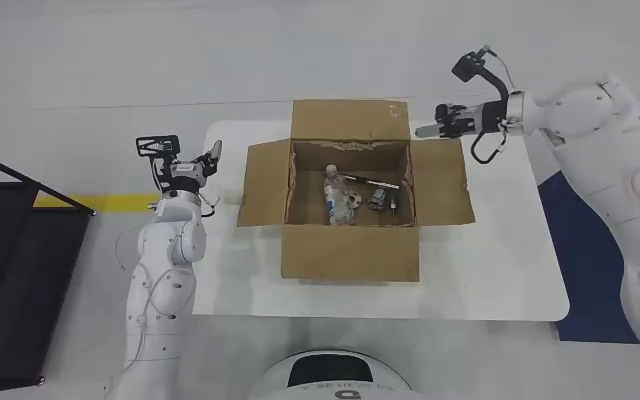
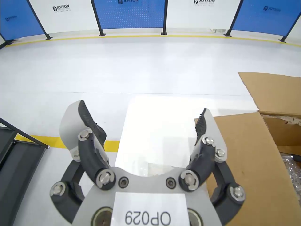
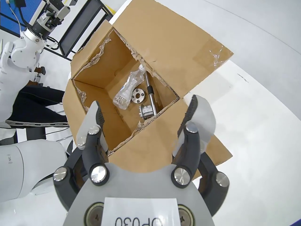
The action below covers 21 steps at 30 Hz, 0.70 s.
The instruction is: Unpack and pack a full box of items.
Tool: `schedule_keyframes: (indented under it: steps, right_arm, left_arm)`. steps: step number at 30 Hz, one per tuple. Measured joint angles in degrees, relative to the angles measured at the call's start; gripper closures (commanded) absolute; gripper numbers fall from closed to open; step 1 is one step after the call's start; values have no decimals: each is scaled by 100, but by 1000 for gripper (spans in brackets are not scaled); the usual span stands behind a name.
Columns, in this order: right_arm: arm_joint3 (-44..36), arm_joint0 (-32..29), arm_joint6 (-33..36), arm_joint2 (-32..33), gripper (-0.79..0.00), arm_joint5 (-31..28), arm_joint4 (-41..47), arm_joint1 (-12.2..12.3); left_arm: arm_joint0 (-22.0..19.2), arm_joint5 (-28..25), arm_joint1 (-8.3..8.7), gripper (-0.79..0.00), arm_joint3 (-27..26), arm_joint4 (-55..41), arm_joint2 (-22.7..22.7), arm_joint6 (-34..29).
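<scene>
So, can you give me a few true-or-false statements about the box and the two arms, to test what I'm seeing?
1. The cardboard box stands open, flaps spread out. True.
2. The left tool holds a bottle. False: it is open and empty, beside the box.
3. A clear plastic bottle lies inside the box. True.
4. The right tool is shut. False: it is open and empty, by a corner of the box.
5. The metal rod lies outside the box. False: it lies in the box, beside the bottle.
</scene>
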Motion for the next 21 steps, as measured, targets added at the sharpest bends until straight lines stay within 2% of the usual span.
schedule_keyframes:
  steps: [1, 3, 5, 9, 13, 18, 21]
  right_arm:
    - [-272, 8, -10, -105, -785, 196, -233, -46]
    - [-940, 27, 30, -333, -693, 563, -949, -126]
    - [-1444, -12, 22, -520, -388, 916, -1592, -194]
    - [-1871, -48, 146, -845, -363, 1453, -2030, -380]
    - [-1822, -3, 329, -1234, -400, 1654, -2042, -671]
    - [-1132, 27, 172, -1600, -354, 1816, -1654, -1138]
    - [-526, -3, -11, -1653, -354, 1433, -1077, -1378]
  left_arm:
    - [0, 0, 0, -785, 0, 0, 0, 0]
    - [0, 0, 0, -785, 0, 0, 0, 0]
    - [0, 0, 0, -785, 0, 0, 0, 0]
    - [0, 0, 0, -785, 0, 0, 0, 0]
    - [0, 0, 0, -785, 0, 0, 0, 0]
    - [0, 0, 0, -785, 0, 0, 0, 0]
    - [0, 0, 0, -785, 0, 0, 0, 0]
